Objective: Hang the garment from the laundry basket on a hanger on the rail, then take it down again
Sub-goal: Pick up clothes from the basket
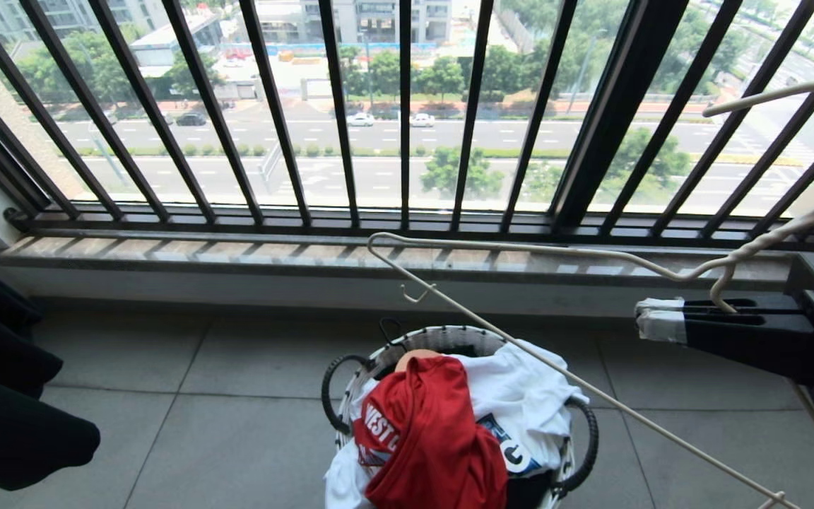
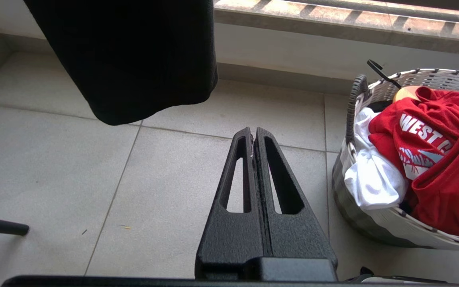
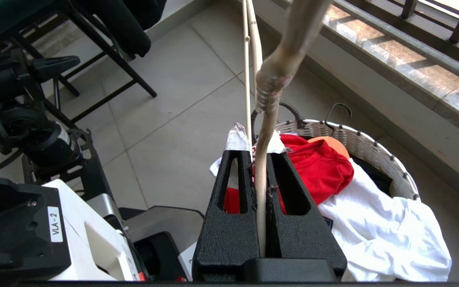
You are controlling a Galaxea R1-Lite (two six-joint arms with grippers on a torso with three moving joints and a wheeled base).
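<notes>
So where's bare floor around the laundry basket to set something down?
Bare tiles lie left of the laundry basket, toward the hanging black cloth, and behind it up to the windowsill wall. The basket's right is bare too, below the hanger.

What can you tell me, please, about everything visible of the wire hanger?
The hanger is thin, off-white wire with a twisted neck, a curved hook and a small notch hook on its bar. It carries no clothing. The right gripper is shut on its wire just below the twisted neck, holding it tilted in the air, one arm reaching across above the laundry basket. Nothing else visibly touches it.
</notes>
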